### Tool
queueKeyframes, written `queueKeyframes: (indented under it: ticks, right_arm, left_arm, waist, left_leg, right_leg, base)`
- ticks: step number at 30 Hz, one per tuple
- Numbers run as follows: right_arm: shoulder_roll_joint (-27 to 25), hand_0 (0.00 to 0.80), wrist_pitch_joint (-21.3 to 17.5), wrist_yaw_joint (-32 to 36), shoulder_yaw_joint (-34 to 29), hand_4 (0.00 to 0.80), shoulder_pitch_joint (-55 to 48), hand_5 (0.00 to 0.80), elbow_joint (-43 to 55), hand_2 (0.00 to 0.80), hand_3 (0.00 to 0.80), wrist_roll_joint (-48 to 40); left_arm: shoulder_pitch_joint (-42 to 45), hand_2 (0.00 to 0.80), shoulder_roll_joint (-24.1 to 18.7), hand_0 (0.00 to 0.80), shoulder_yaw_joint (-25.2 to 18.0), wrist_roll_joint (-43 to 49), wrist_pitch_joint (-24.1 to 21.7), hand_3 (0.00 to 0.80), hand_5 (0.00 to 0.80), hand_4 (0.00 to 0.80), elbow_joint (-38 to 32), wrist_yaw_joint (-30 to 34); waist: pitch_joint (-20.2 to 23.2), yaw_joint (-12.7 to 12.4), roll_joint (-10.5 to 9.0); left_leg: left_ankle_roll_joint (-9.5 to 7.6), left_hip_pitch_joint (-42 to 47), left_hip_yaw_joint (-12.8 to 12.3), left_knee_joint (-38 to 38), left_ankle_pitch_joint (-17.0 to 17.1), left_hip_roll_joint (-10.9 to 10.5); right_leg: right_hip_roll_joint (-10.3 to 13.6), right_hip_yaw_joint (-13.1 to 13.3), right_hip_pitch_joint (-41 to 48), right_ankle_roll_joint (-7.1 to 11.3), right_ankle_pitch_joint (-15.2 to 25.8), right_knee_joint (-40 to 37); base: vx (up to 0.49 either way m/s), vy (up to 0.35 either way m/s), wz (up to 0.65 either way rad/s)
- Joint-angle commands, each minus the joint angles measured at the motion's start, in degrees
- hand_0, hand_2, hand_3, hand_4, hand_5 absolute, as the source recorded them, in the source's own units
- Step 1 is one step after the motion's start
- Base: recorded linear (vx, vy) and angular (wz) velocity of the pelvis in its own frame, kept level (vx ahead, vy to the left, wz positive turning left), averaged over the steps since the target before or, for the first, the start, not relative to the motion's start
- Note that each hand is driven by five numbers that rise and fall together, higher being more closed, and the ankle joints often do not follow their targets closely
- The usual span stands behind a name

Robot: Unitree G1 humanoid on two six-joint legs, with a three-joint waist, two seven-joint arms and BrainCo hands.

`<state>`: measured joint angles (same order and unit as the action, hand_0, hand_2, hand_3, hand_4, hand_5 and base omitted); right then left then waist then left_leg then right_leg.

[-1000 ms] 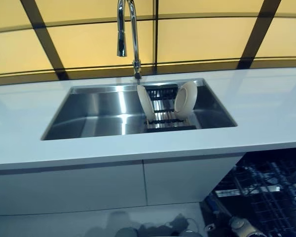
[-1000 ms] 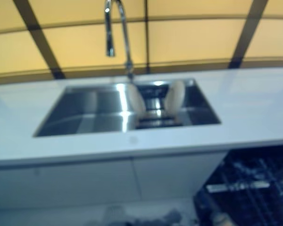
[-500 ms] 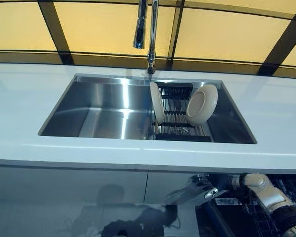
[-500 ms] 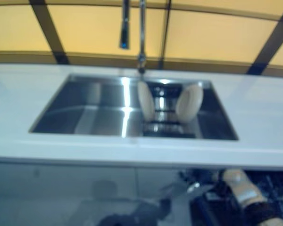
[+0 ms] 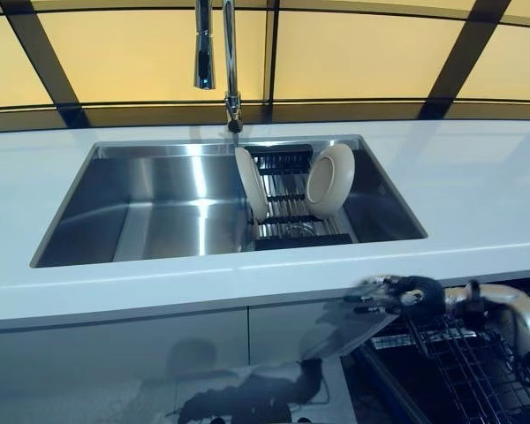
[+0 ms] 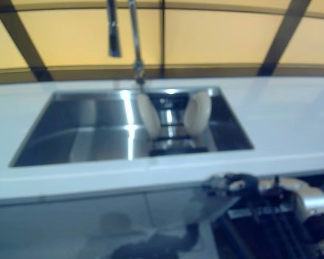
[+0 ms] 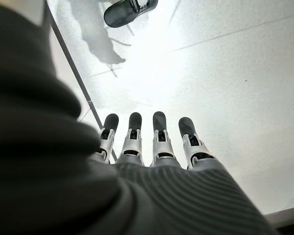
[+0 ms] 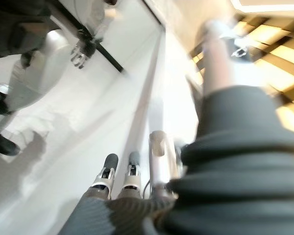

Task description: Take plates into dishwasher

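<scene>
Right hand (image 5: 397, 294) fingers straight, empty.

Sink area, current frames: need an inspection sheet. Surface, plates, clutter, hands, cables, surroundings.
Surface: white countertop around a steel sink; bare.
Job's things: two plates stand on edge in the rack at the sink's right end, left plate and right plate, apart. Dishwasher rack pulled out at lower right, under the counter.
Clutter: nothing seen.
Hands: right hand below the counter edge, over the dishwasher rack, fingers straight, empty. Left hand only in the wrist views, fingers straight, over the floor, empty.
Cables: nothing seen.
Surroundings: faucet behind the sink; yellow panels with dark frames; white cabinet fronts below.
</scene>
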<state>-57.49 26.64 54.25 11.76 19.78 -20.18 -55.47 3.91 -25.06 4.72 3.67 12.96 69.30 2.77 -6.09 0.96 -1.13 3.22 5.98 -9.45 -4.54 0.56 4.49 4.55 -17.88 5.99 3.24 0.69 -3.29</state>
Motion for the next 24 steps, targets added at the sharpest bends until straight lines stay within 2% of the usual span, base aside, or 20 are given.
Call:
queueKeyframes:
  ticks: [1,3,5,11,13,19,22,24]
  right_arm:
    - [-0.65,0.0,-8.36,-13.77,-9.63,0.0,28.6,0.0,-8.61,0.0,0.0,-17.59]
    - [-0.33,0.0,-9.97,-18.32,-9.49,0.0,31.02,0.0,-9.09,0.0,0.0,-22.88]
    - [0.27,0.0,-12.25,-23.15,-9.82,0.0,33.27,0.0,-9.03,0.0,0.0,-24.49]
    - [0.76,0.0,-16.93,-33.89,-8.71,0.0,37.76,0.0,-9.1,0.0,0.0,-26.27]
    - [0.86,0.0,-17.59,-37.15,-8.47,0.0,38.86,0.0,-9.4,0.0,0.0,-24.47]
    - [-0.32,0.0,-14.6,-47.04,-4.06,0.0,41.75,0.0,-11.13,0.0,0.0,-10.76]
    - [-2.24,0.0,-9.27,-50.01,0.87,0.0,44.25,0.0,-13.0,0.0,0.0,-0.99]
    - [-2.99,0.0,-5.84,-51.37,3.63,0.0,45.74,0.0,-14.05,0.0,0.0,1.98]
  left_arm:
    - [-2.49,0.0,-2.25,0.0,2.61,0.38,-1.05,0.0,0.0,0.0,4.39,-0.33]
    - [-2.75,0.0,-2.0,0.0,3.04,-0.12,-1.46,0.0,0.0,0.0,5.23,-0.56]
    - [-3.14,0.0,-1.7,0.0,3.47,-0.39,-1.69,0.0,0.0,0.0,6.09,-0.72]
    - [-3.93,0.0,-0.77,0.0,4.41,-1.51,-1.89,0.0,0.0,0.0,7.81,-1.56]
    - [-4.16,0.0,-0.56,0.0,4.52,-1.69,-1.91,0.0,0.0,0.0,8.23,-1.68]
    - [-4.53,0.0,-0.29,0.0,4.32,-2.72,-0.9,0.0,0.0,0.0,8.09,-2.15]
    - [-4.42,0.0,-0.26,0.0,3.71,-3.6,0.13,0.0,0.0,0.0,7.09,-2.61]
    - [-4.27,0.0,-0.25,0.0,3.76,-4.11,0.55,0.0,0.0,0.0,6.64,-2.95]
  waist:
    - [4.25,-5.42,-2.84]
    - [4.45,-5.49,-2.75]
    - [4.75,-5.56,-2.71]
    - [5.14,-5.56,-2.67]
    - [5.18,-5.52,-2.67]
    - [5.09,-5.34,-2.95]
    - [4.72,-5.19,-3.35]
    - [4.47,-5.31,-3.59]
  left_leg:
    - [0.48,-0.06,0.11,2.47,-2.76,1.71]
    - [0.57,0.02,0.16,2.48,-2.82,1.69]
    - [0.57,0.06,0.37,2.62,-3.01,1.53]
    - [0.72,0.03,0.78,2.9,-3.03,1.44]
    - [0.8,0.07,0.81,2.88,-3.06,1.45]
    - [0.85,-0.1,1.02,2.72,-2.59,1.05]
    - [0.96,-0.42,0.7,2.66,-2.08,0.93]
    - [1.01,-0.58,0.66,2.56,-1.73,0.89]
  right_leg:
    - [4.63,-0.16,-1.04,4.23,-2.88,5.27]
    - [4.54,-0.25,-0.79,4.12,-3.07,5.19]
    - [4.36,-0.21,-0.52,3.9,-3.37,5.18]
    - [4.09,-0.25,0.1,3.36,-3.84,5.14]
    - [4.04,-0.35,0.31,3.28,-3.96,5.08]
    - [3.86,-0.25,0.49,2.88,-3.71,4.71]
    - [3.67,-0.18,0.42,2.67,-3.16,4.06]
    - [3.6,-0.22,0.38,2.59,-2.82,3.7]
  base:
    - [0.026,0.013,-0.18]
    - [0.016,0.006,0.05]
    - [0.042,0.013,0.14]
    - [0.035,0.011,0.19]
    - [0.034,0.003,0.13]
    - [0.04,0.015,0.01]
    - [0.046,0.016,-0.03]
    - [0.05,0.012,-0.03]
